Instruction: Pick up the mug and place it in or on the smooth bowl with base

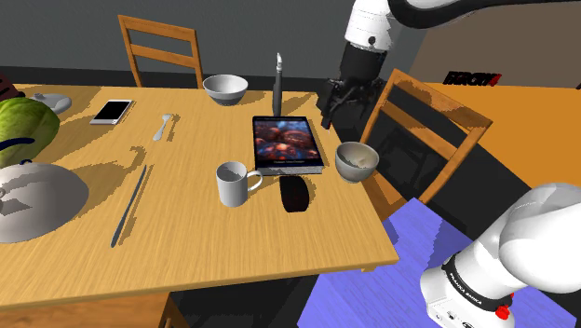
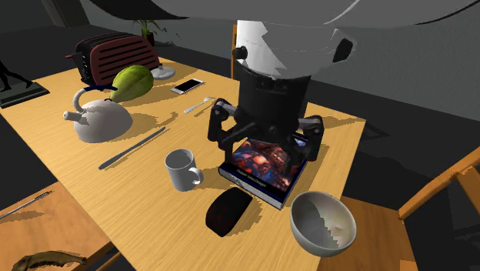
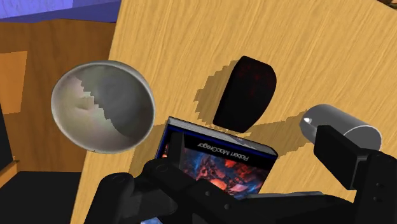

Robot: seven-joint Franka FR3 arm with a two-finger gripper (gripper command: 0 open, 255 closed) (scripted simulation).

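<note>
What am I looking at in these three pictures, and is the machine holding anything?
It is a white robot arm ending in a black two-fingered tool. One picture looks down from beside its stand, one faces it across the wooden table, one looks along the tool itself. On the table lie a white mug, a book, a dark mouse-like lump, a grey bowl, a white bowl, a kettle and a spoon. The tool hangs open above the book, holding nothing.

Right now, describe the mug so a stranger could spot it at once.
On the wooden table, find the colourful book lying flat. The mug stands upright off its near corner, toward the shoulder view's left. It alone is a pale cup with a handle, beside a black rounded object.
</note>
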